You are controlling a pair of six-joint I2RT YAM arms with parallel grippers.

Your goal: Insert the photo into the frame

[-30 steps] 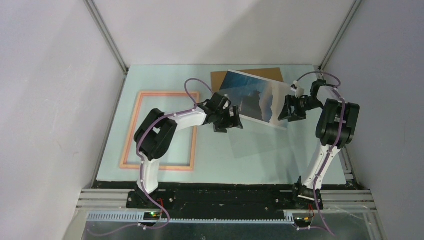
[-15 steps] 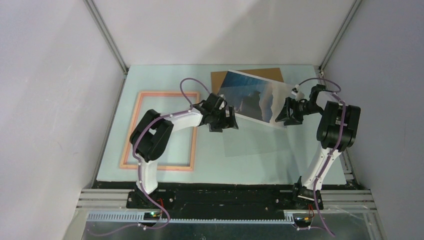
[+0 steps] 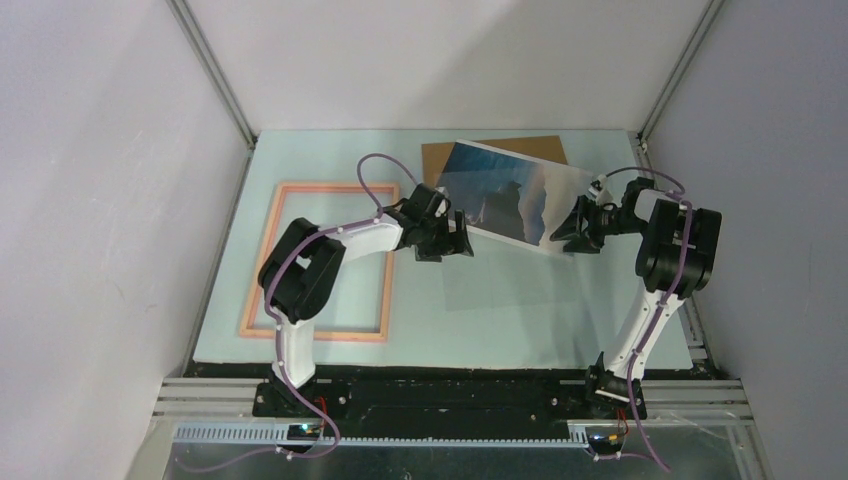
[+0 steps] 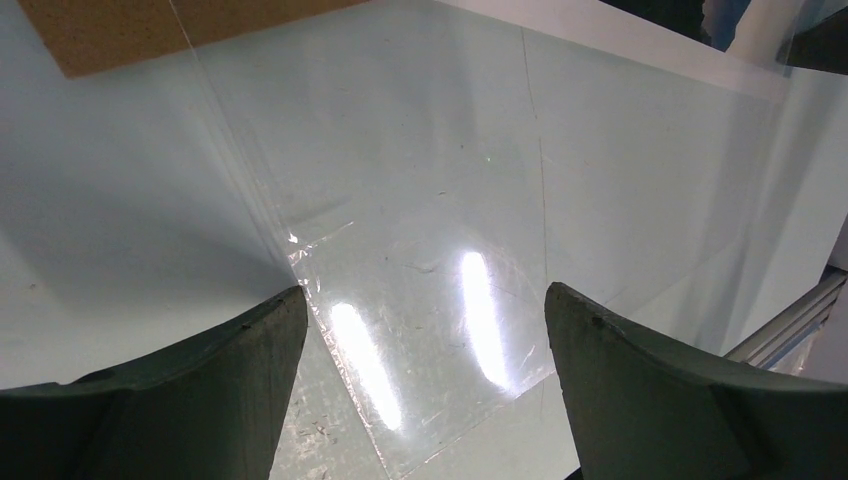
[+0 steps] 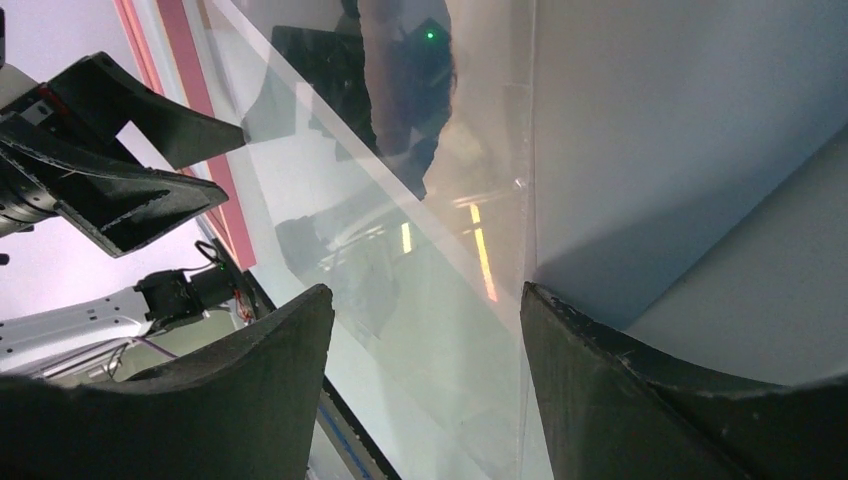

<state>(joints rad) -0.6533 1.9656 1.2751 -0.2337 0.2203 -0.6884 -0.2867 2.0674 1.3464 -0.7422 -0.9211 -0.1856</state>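
So the photo (image 3: 505, 195), a glossy blue seascape print with dark cliffs, sits picture side up and skewed in the upper middle. The salmon-pink frame (image 3: 262, 262) lies flat at left, well apart from it.

A pale green tabletop (image 3: 560, 340) is enclosed by plain whitish walls (image 3: 440, 60); metal corner posts (image 3: 212, 70) are seen, possibly aluminium.

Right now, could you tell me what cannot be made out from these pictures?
- Top view: most of the brown backing board is hidden beneath the photo.
- Top view: the left arm covers part of the frame.
- Whether the right gripper touches the photo: too small from above, only glare and reflections in the right wrist view.
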